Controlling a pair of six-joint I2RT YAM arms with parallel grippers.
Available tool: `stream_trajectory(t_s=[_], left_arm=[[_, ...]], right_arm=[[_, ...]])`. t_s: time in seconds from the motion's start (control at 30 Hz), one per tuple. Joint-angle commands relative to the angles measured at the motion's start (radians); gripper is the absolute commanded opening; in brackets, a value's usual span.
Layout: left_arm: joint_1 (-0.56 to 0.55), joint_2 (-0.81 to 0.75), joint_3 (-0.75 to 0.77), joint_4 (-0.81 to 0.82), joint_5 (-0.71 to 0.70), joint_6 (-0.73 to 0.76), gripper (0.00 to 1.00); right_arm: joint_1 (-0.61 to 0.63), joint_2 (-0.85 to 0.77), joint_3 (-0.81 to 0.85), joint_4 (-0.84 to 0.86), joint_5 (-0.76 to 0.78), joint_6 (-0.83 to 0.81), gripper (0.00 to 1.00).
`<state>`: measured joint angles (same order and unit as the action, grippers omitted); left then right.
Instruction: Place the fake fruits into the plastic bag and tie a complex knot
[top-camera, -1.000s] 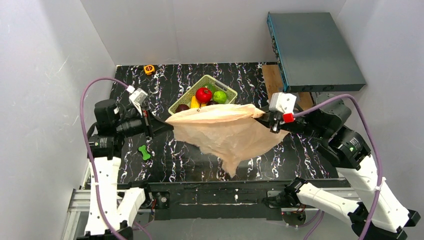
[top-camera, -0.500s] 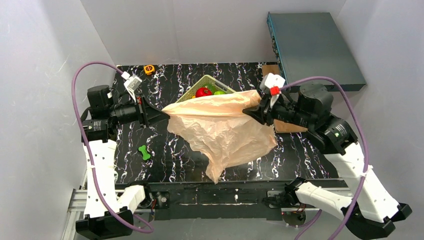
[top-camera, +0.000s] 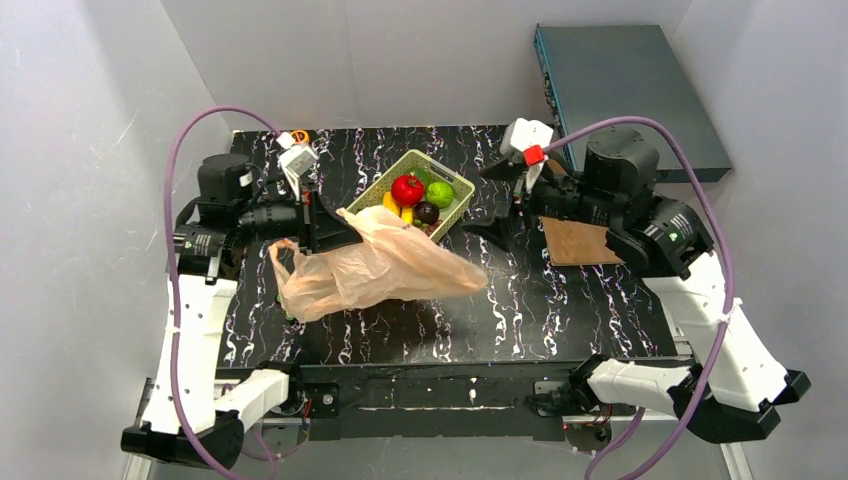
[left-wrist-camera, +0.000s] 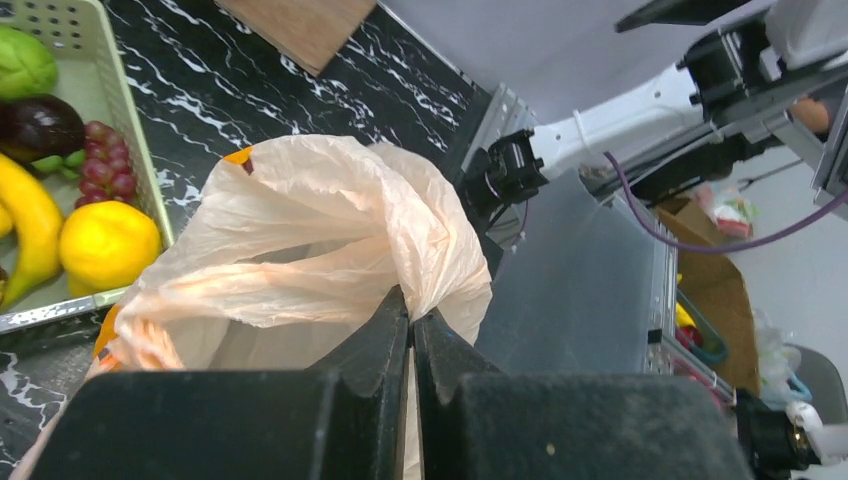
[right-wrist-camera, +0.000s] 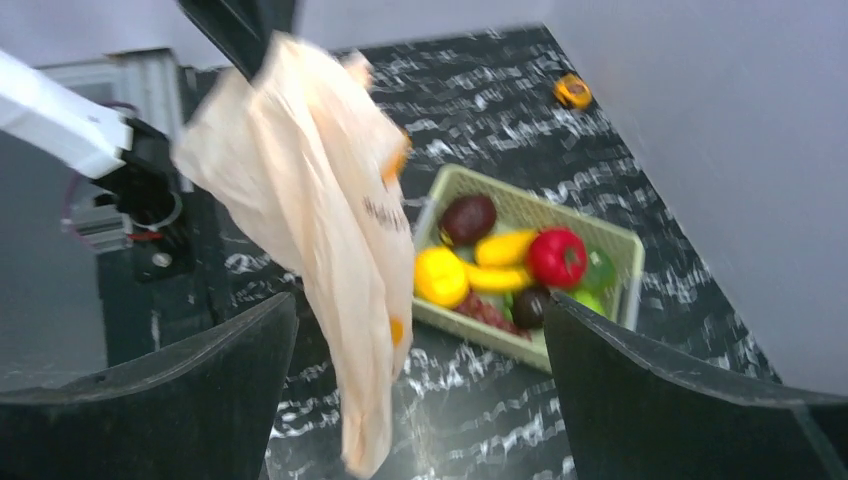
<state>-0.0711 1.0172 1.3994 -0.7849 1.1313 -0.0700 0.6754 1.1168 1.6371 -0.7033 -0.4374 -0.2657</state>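
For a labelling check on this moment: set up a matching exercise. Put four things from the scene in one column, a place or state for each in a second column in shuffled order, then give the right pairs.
Column one
1. plastic bag
2. red apple
3. right jaws
4. wooden board

Column two
a. lying flat on the table, right of the green basket
b. wide open, holding nothing
c. in the green basket with the other fruits
d. pinched in the shut left jaws

Pairs: 1-d, 2-c, 3-b, 4-a
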Motion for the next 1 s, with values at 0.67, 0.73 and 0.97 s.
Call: stream_trajectory(t_s=[0.67,0.73,0.97], left_arm=[[-0.127,0.122,0.227,-0.068,-0.111,-0.135,0.58],[0.019,0.160,0.253,-0.097,0.025,-0.154,0.83],[0.258,0.195,0.146,-0.188,0.145,-0.048,0.98]], right_arm=[[0.145,0.149,-0.276,0.297,-0.134,-0.121,0.01],[0.118,0.082,-0.342,0.360,-0.167,-0.121,0.01],[0.110,-0.057,-0.462,0.472,-0.225,-0.114,0.01]])
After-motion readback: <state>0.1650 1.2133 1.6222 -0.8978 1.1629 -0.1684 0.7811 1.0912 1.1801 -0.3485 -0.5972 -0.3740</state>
